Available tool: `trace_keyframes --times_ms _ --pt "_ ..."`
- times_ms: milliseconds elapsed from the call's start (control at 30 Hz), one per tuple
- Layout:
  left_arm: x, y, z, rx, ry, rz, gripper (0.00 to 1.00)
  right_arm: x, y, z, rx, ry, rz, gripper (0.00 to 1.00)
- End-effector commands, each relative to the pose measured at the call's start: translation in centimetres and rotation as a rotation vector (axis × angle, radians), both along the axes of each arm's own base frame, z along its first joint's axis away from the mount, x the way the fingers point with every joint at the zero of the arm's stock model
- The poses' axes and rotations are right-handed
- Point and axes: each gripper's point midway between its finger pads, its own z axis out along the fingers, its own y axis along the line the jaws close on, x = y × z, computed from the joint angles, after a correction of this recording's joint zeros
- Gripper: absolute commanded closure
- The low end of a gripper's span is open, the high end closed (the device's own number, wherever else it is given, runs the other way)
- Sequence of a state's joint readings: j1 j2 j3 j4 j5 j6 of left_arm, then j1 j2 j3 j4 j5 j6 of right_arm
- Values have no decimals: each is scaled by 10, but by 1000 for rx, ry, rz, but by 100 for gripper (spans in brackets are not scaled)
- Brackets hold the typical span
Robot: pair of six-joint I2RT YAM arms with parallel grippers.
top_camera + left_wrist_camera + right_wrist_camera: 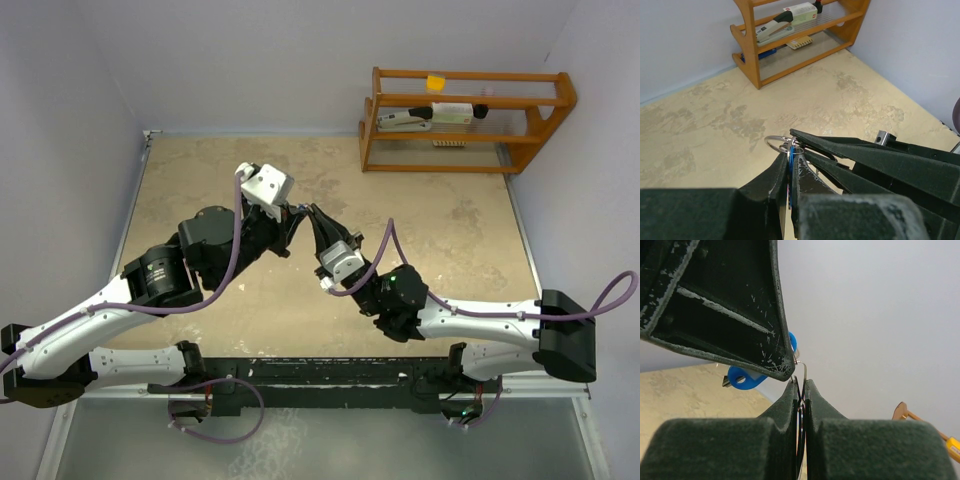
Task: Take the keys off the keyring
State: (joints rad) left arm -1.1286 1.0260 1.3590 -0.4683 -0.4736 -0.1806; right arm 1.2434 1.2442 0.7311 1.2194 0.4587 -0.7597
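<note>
Above the middle of the table (450, 230), a little toward its left edge and well apart from the wooden rack (465, 120) in the far right corner, the two arms meet in the air. The left gripper (790, 160) is almost closed, and its fingers pinch the blue-headed key (742, 380) on its flat sides. The right gripper (801, 387) is closed on the thin wire of the keyring (777, 141). Other keys I cannot distinguish. The ring sticks out beyond both fingertips. In the left wrist view it appears as a flat oval, and in the right wrist view it is edge-on. The long axis of the key seems to run along the left fingers, with the head at the ring; only a short bit of its blade shows. I think the step is to work this key off the coil. To do it well, the right gripper should hold the ring firm. The left should guide the key around the wire toward the split end in small turns and not pull straight, because the thin wire may slip.
</note>
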Motion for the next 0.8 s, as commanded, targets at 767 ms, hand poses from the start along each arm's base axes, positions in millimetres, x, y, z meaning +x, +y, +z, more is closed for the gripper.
trace_keyframes --times_ms 767 --pt "-1 -35 -26 96 -18 -139 100 -2 -42 49 185 -41 -83 100"
